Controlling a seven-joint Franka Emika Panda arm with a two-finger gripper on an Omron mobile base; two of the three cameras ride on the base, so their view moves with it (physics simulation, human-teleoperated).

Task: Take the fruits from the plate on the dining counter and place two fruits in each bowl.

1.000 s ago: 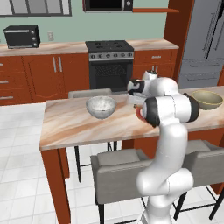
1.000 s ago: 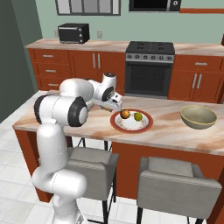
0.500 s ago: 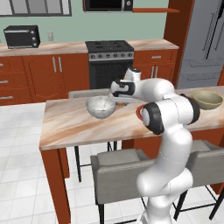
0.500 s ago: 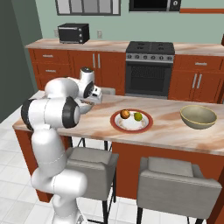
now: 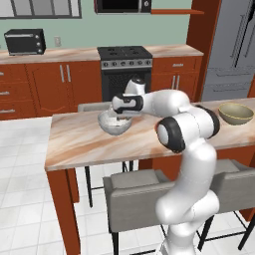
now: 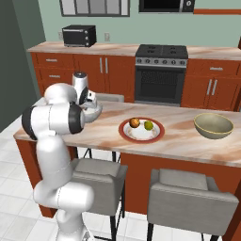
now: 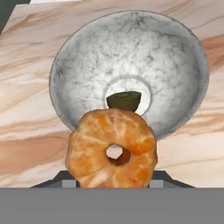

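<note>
Above the speckled whitish-grey bowl (image 7: 129, 74), an orange fruit (image 7: 111, 151) is held in the gripper (image 5: 117, 110), clamped between the jaws; in the hand view the peeled, segmented fruit is seen with a hole at its centre, and the two dark fingertips are seen on either side of it. Through the same view the bowl's pale floor is seen directly beyond the fruit, with a small dark olive piece (image 7: 124, 100) showing just past the fruit's top edge; whether that piece lies in the bowl or belongs to the fruit cannot be told.

The relation that matters is judged to be vertical: the bowl's opening lies straight ahead of the gripper along its pointing direction, so a release or a short lowering should land the fruit inside the rim. The fruit is seen slightly off the bowl's centre, toward the near wall, so a small push farther over the bowl might be wise before the jaws are parted.

Relative to this bowl, the plate (image 6: 155, 137) lies farther along the dining counter (image 6: 188, 146), well apart, and an orange-brown fruit (image 6: 135, 123) and a yellow-green fruit (image 6: 148, 125) rest on it side by side. The olive-tan bowl (image 6: 213, 125) stands beyond the plate, at the far end of the counter from the grey bowl.

The step in hand is judged to be a delivery into the grey bowl; the tan one appears empty.
</note>
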